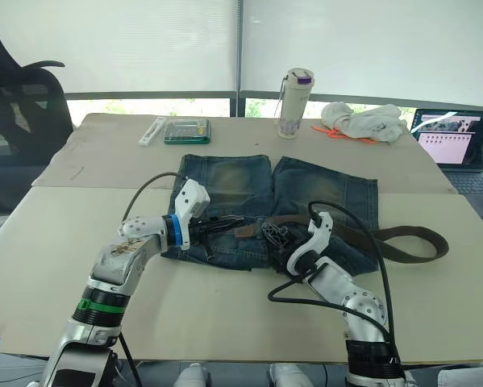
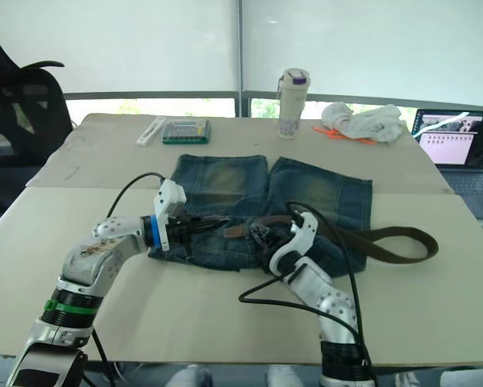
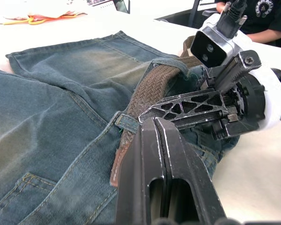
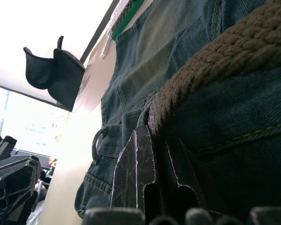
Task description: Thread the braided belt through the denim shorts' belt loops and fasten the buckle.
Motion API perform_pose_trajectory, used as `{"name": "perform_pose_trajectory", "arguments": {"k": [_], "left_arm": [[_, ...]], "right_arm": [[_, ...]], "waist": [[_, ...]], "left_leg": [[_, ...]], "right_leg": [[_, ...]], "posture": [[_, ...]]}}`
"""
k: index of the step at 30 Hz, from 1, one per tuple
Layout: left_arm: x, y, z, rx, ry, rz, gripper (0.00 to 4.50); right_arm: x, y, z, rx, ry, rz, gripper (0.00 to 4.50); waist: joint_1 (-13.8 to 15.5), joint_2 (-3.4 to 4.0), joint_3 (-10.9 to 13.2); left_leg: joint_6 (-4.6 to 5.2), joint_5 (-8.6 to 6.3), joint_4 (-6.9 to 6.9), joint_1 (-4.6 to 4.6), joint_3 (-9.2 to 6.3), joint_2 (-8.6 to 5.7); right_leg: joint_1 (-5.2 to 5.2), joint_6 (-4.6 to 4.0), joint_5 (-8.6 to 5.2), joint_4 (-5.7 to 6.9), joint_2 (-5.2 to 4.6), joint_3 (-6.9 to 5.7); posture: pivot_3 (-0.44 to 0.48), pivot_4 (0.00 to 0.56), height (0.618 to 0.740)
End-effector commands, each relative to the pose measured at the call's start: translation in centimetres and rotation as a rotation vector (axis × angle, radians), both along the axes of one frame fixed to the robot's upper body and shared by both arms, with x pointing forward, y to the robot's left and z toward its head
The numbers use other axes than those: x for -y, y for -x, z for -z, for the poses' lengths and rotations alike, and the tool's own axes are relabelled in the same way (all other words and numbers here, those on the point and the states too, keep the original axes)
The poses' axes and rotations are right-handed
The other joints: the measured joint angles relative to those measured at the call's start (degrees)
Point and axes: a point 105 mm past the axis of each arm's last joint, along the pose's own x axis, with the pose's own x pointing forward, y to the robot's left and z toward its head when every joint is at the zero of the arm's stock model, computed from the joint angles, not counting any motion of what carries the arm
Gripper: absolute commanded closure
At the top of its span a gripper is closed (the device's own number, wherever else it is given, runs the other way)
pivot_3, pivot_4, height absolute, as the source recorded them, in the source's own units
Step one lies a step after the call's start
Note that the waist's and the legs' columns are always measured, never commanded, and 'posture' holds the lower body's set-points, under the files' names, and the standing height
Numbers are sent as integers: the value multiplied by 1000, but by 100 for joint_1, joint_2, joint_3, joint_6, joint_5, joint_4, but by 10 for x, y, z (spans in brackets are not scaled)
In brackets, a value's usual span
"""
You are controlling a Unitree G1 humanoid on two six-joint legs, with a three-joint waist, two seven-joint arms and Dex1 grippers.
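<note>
Threading the braided belt along the denim shorts waistband, mid-table.

Left gripper has its fingers pressed together above the shorts; the right gripper appears clamped on the belt. A hard pull could bunch the denim or slip the strap out.

denim shorts: faded blue cloth, matt, stitched seams
braided belt: brown woven strap, rough
left gripper: black plastic, slightly glossy
table: smooth, matt beige
</note>
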Motion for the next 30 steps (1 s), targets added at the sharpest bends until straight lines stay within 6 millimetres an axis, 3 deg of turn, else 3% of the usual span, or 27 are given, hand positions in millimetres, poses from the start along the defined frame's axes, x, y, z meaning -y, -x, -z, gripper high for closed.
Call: {"name": "perform_pose_trajectory", "arguments": {"k": [1, 6, 12, 18, 24, 30], "left_arm": [[-16, -11, -17, -14, 141, -111, 4500], [-29, -21, -10, -207, 311, -229, 4500], [-15, -8, -2, -479, 488, -127, 4500], [-12, -24, 25, -580, 467, -269, 2683], [5, -20, 26, -612, 454, -237, 684], [16, -16, 16, -621, 503, -176, 684]], "right_arm": [[2, -4, -18, 45, -113, 10, 4465], [8, -6, -22, 59, -181, 44, 4465], [8, -5, -26, 91, -183, 39, 4465], [7, -2, -30, 121, -186, 27, 4500], [7, -1, -29, 123, -185, 24, 4500], [6, -1, -32, 133, -189, 22, 4500]], "waist": [[1, 0, 0], [11, 0, 0], [11, 0, 0], [10, 0, 0], [20, 0, 0], [17, 0, 0]], "left_leg": [[0, 0, 0, 0, -1, 0], [0, 0, 0, -2, -3, -1], [0, 0, 2, -11, -14, -3], [0, 0, 2, -10, -16, -4], [-5, 3, 2, -34, -18, -5], [-7, 4, 2, -40, -17, -6]], "right_leg": [[-1, 0, 0, 2, 0, 0], [-2, 0, 0, 3, -1, -1], [-4, 1, 0, 3, -3, -10], [-5, 0, 0, 4, -2, -12], [-32, -1, 1, 8, -2, -12], [-43, -2, 3, 13, -2, -11]], "posture": [[0, 150, 737], [0, 150, 737], [0, 150, 737], [0, 150, 737], [0, 150, 737], [0, 150, 737]]}}
